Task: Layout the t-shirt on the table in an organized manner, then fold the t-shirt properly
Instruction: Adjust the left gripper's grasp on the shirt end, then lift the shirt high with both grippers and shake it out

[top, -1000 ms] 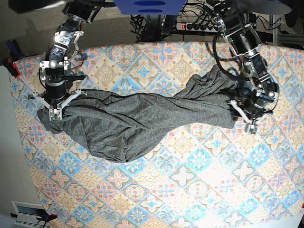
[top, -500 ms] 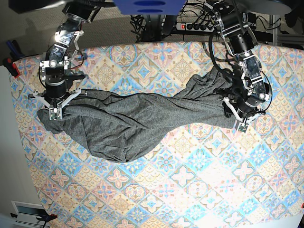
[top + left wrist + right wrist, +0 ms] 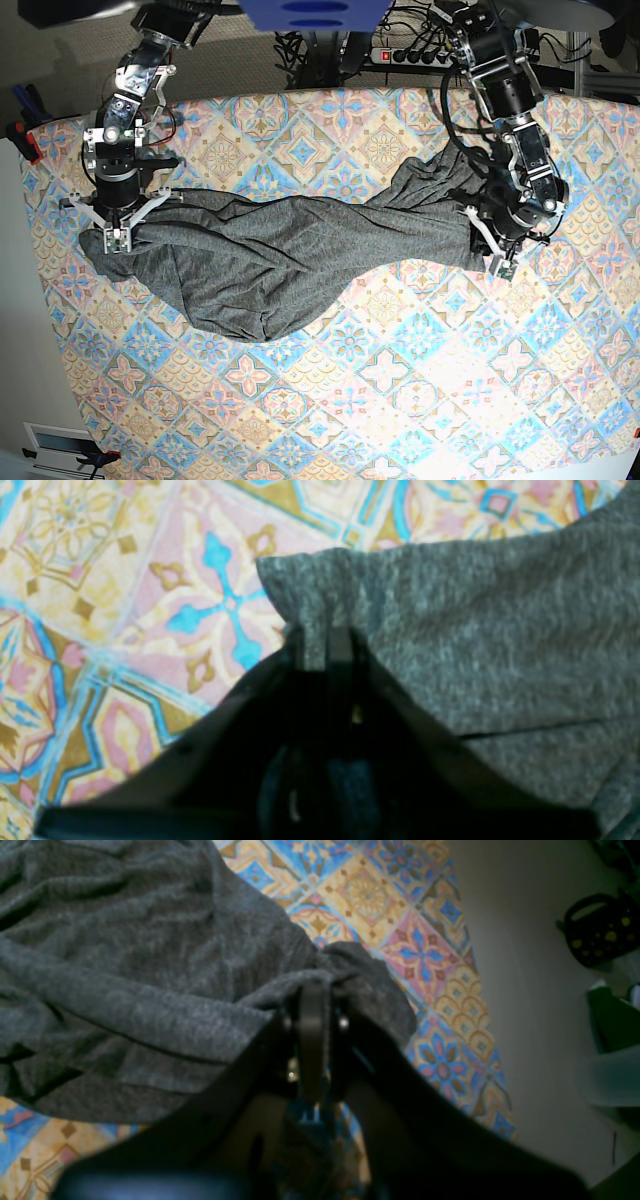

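Observation:
The dark-grey t-shirt (image 3: 290, 250) lies crumpled and stretched lengthwise across the table (image 3: 400, 380), its folds twisted through the middle. My right gripper (image 3: 118, 238) at the shirt's left end is shut on a bunched corner of fabric; the right wrist view shows the t-shirt (image 3: 130, 980) wrapped around the closed right gripper (image 3: 312, 995). At the shirt's right end, my left gripper (image 3: 497, 262) is pinched on the corner. In the left wrist view the left gripper (image 3: 322, 645) stands shut with a thin fold of the t-shirt (image 3: 475, 630) between its fingers.
The patterned table cloth (image 3: 125, 605) lies bare in front of the shirt. A power strip (image 3: 415, 55) and cables lie behind the table's far edge. The table's left edge (image 3: 480, 990) drops to the floor, where a dark bag (image 3: 600, 935) stands.
My left gripper has moved left onto the shirt's right corner and closed on it. The right arm and its end of the shirt have stayed still.

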`<state>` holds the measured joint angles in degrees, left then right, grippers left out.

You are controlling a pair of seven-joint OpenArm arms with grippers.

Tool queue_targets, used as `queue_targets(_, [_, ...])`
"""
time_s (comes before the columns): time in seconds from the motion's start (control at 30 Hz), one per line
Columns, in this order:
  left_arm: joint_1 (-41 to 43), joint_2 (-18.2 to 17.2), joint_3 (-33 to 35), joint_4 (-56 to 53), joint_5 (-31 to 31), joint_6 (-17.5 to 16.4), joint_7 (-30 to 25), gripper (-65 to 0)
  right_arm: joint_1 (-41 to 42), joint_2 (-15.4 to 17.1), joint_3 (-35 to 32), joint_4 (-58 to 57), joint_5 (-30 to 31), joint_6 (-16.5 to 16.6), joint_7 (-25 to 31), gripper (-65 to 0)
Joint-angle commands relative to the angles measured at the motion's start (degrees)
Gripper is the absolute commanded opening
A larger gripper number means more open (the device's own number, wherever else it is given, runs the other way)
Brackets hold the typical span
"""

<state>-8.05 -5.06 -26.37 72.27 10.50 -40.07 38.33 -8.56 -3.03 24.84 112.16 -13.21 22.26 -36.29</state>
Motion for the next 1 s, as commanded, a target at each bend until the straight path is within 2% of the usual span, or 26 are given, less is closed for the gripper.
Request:
queue_targets(0.0, [0.01, 0.36, 1.1, -0.49, 2.46, 0.07, 3.12, -60.2, 0.6, 0.43, 0.08, 0.94, 0.25, -0.42, 1.35, -65.0])
queue_targets(0.13, [-0.52, 1.68, 1.27, 0.65, 2.29, 0.07, 3.12, -60.6, 0.6, 0.43, 0.08, 0.94, 0.25, -0.42, 1.35, -65.0])
queue_targets(0.3, [-0.08, 4.05, 1.27, 10.85, -1.84, 0.07, 4.62, -60.8, 0.51, 0.43, 0.08, 0.94, 0.25, -0.42, 1.35, -65.0])
queue_targets(0.5, [-0.52, 4.31, 1.54, 20.52, -10.72, 0.07, 9.89, -60.8, 0.6, 0.43, 0.08, 0.94, 0.25, -0.42, 1.35, -65.0])
queue_targets(0.67, [-0.43, 4.22, 1.1, 26.59, -11.78, 0.07, 9.89, -60.8, 0.51, 0.43, 0.08, 1.03, 0.25, -0.42, 1.35, -65.0])
queue_targets(0.73, [-0.08, 4.22, -1.1, 30.1, -12.13, 0.07, 9.72, -60.8, 0.51, 0.43, 0.08, 1.03, 0.25, -0.42, 1.35, -65.0])
queue_targets(0.8, [-1.84, 4.31, -4.0, 27.55, -11.6, 0.07, 9.63, -60.8, 0.51, 0.43, 0.26, 1.03, 0.25, -0.42, 1.35, -65.0])
queue_targets(0.9, [-8.34, 3.7, -4.53, 18.76, -11.6, 0.07, 10.51, -60.8, 0.95, 0.43, 0.17, 0.94, 0.25, -0.42, 1.35, -65.0])
queue_targets(0.97, [-11.07, 2.29, -5.67, 18.59, -11.95, 0.07, 13.59, -60.8, 0.95, 0.43, -0.01, 0.94, 0.25, -0.42, 1.26, -65.0])
